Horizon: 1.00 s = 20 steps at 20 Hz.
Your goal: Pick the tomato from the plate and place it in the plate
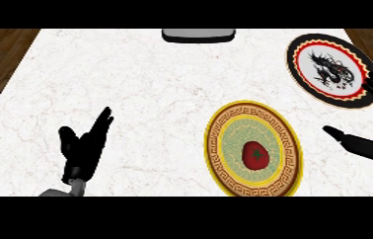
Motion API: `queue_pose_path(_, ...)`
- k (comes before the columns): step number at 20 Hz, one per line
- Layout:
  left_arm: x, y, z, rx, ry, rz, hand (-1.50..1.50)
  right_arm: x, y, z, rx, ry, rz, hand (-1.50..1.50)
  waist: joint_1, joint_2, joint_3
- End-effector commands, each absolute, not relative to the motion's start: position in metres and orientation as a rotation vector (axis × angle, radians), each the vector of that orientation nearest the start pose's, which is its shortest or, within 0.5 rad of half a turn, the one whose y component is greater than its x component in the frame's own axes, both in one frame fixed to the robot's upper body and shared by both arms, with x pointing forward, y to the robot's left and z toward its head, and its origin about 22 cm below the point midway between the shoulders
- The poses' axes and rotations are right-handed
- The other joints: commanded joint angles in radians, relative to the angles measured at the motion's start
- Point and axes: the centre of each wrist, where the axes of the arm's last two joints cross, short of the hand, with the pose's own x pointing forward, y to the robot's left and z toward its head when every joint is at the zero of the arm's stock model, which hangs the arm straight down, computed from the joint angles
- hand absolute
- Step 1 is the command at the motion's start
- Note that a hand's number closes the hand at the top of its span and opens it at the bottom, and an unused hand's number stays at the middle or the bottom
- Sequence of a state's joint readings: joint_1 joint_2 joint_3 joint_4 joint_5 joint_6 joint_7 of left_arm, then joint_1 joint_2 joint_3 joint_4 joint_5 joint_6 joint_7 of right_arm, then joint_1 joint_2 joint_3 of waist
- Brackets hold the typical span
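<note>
From the head view we look steeply down on a white marbled counter (pixel 146 85), with strips of dark wood showing past its far left and far right corners. The tomato (pixel 256 155) lies in the middle of the yellow plate (pixel 218 129), a plate with a gold and brown key-pattern rim and a pale green centre, set toward the right of the counter's near part. The tomato is red with a dark green star-shaped stem mark on top, and nothing touches it.

Farther away and to the right we see a second plate (pixel 304 46), black-rimmed with a red ring and a white centre that carries a black dragon figure; it lies well apart from the yellow plate and bears nothing. At the far edge, near the middle, a grey object (pixel 198 34) is cut off by the frame, and we cannot tell what it is.

Our left hand (pixel 82 149) shows at the lower left, above the counter, its fingers straight and held together pointing away, the thumb spread to the side; it holds nothing. Our right hand (pixel 351 141) comes in from the right edge just beside the yellow plate's rim, only a dark tapering part of it visible, so we cannot tell how its fingers are set
</note>
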State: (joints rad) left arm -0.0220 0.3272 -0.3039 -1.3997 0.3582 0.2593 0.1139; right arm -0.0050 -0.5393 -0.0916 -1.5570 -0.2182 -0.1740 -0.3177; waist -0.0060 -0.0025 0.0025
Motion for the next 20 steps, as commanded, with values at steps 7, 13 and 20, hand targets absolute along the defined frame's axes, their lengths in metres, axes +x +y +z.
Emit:
queue_pose_path(7, 0.234, 0.244, -0.04, 0.032, -1.191, -0.004, 0.0, 0.228, -0.37, 0.117, -0.49, -1.555, 0.74, -1.5, -0.002, 0.001, -0.005)
queue_pose_path(13, 0.236, 0.25, -0.026, 0.008, -1.184, -0.008, 0.0, 0.215, -0.318, 0.144, -0.538, -1.427, 0.86, -1.5, 0.002, -0.001, -0.004)
queue_pose_path(20, 0.238, 0.237, -0.031, 0.005, -1.192, -0.013, 0.0, 0.219, -0.257, 0.106, -0.542, -1.366, 0.888, -1.5, 0.009, 0.003, -0.003)
